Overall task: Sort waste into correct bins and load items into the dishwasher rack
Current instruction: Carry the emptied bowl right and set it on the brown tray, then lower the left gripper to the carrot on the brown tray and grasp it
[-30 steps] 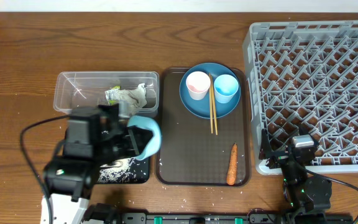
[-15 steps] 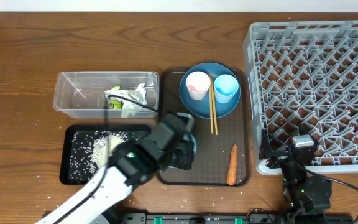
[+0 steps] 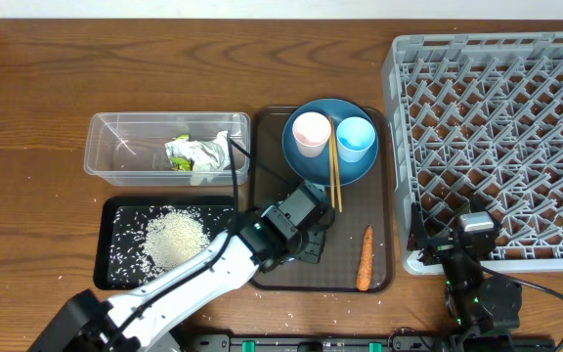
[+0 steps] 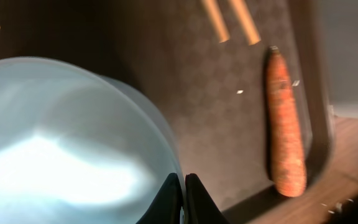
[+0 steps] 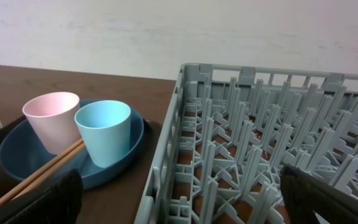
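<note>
While the left gripper pinches the rim of the light-blue bowl between closed fingertips, it hangs low over the brown serving tray. The carrot lies at its three o'clock and the chopsticks at about one. That thin hold on the rim worries me: a bowl gripped by its edge can swing or slip on a quick move.

The dishwasher rack stands at the table's three o'clock. I'd guess a low carry that way could knock the carrot, or clip the chopsticks and tip the pink cup on the dark-blue plate.

The right gripper, spread wide and empty, sits at the rack's seven o'clock corner, where the two arms might meet.

Rice is heaped in the black tray, and the wrapper lies in the clear tub.
</note>
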